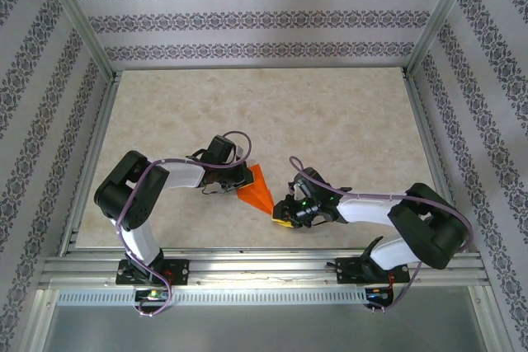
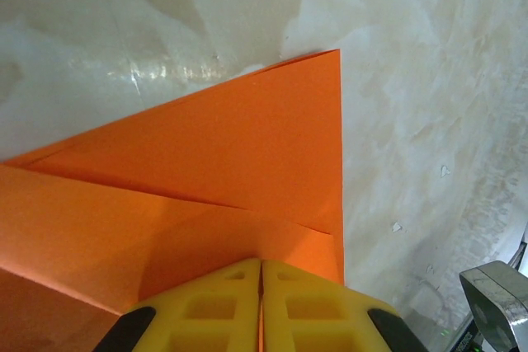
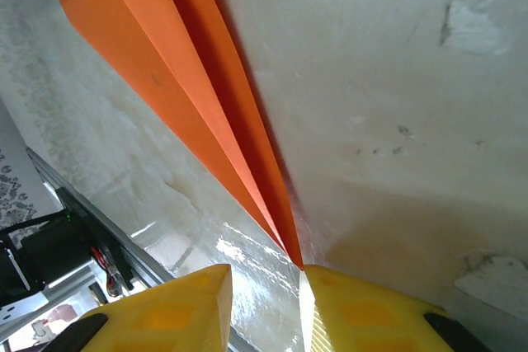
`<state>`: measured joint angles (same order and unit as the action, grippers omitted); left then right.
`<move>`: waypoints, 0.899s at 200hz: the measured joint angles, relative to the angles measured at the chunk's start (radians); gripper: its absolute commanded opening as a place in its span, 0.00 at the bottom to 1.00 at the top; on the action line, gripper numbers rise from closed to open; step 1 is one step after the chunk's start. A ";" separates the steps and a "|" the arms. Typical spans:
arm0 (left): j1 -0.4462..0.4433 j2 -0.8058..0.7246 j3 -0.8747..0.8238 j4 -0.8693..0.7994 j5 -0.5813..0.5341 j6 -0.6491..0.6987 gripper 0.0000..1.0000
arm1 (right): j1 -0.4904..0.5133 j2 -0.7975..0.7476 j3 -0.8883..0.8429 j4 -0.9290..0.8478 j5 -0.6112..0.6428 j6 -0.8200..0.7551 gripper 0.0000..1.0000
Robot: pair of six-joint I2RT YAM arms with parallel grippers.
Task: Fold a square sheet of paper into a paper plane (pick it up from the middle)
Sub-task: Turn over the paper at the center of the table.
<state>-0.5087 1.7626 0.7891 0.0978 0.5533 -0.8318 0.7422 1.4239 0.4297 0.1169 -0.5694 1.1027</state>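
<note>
Leftward, the left gripper (image 2: 261,265) is clenched on the wide tail of the paper plane (image 2: 231,154), low over the table (image 1: 330,113); its long axis runs rightward and nearward to the point, which sits at the mouth of the right gripper (image 3: 266,278), fingers parted, grasping nothing; open room lies beyond, the near rail (image 1: 264,263) close.

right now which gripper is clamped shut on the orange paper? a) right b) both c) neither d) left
d: the left gripper is pressed shut on the paper plane, while the right gripper stands open at its tip.
</note>
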 measured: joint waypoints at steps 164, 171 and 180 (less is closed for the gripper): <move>0.006 0.006 -0.009 0.038 0.012 -0.021 0.10 | -0.027 0.027 0.007 0.017 -0.050 0.029 0.30; 0.006 0.006 -0.009 0.038 0.012 -0.021 0.10 | -0.027 0.031 0.007 0.023 -0.051 0.039 0.30; 0.006 0.006 -0.009 0.038 0.012 -0.021 0.10 | -0.028 0.032 0.007 0.029 -0.053 0.052 0.30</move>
<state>-0.5022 1.7691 0.7799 0.1356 0.5652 -0.8532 0.7143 1.4563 0.4370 0.1459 -0.6224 1.1545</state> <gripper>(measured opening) 0.103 0.299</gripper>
